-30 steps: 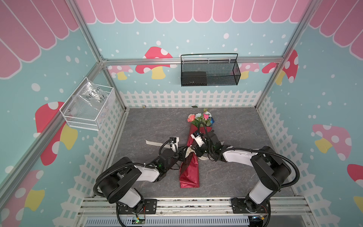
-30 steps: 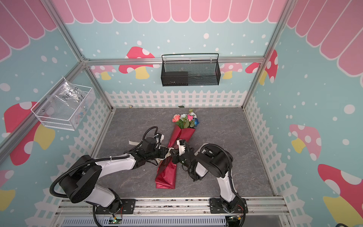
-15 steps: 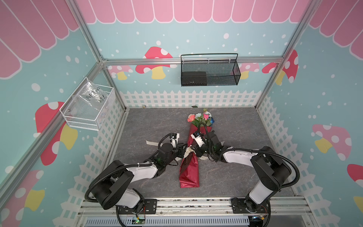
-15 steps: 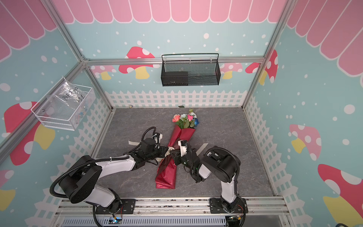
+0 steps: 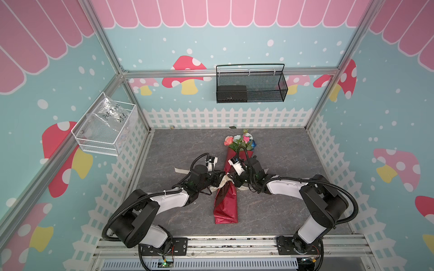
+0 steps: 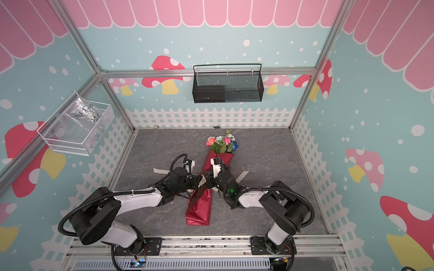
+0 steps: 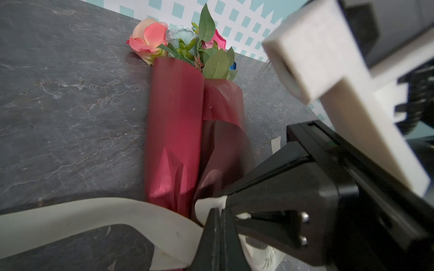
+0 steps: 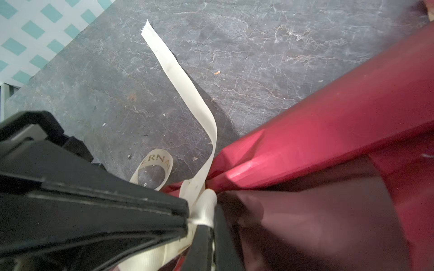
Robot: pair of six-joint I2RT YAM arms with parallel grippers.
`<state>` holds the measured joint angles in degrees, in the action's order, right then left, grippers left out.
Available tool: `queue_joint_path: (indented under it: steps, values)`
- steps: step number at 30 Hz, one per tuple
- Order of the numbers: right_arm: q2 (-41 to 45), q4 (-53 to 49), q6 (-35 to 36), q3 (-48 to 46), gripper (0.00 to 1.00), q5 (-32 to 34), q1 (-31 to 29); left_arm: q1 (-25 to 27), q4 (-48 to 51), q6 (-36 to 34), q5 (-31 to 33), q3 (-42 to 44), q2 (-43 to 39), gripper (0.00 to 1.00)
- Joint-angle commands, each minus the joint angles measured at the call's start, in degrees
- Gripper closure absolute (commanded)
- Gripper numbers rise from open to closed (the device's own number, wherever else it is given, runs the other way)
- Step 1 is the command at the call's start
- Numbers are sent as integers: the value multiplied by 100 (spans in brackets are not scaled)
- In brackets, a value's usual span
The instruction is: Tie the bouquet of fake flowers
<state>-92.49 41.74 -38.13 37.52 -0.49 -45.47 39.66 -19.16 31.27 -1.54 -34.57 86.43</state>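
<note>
Robot test cell of a laboratory, dressed as a toy garden: metal frame (image 5: 100, 35), mushroom walls (image 5: 187, 72), printed fence (image 5: 225, 117) across the middle, left arm (image 5: 169, 201) and right arm (image 5: 284, 185) bolted to a rail (image 5: 234, 244) at lower centre.

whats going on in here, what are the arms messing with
Two robot arms are tying a cream ribbon around a bouquet of fake flowers wrapped in red paper, lying on the grey table. The left claw and right claw meet at its waist, each pinched shut on the ribbon. The ribbon's tails lie loose on either side; no finished bow shows.
</note>
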Motion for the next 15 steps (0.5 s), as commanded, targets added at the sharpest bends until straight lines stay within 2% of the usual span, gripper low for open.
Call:
queue_joint_path:
  steps: [1, 9, 15]
  values:
    - [-146, -1308, 251, 379, 89, 156, -32, 93, -363, 59, 344, 139, -103, 100]
    - [-533, -1770, 440, 774, 92, 70, -31, 182, -609, 165, 579, 299, -140, 100]
    - [-407, -1750, 388, 524, 93, 3, -32, 182, -692, 213, 750, 371, -206, 100]
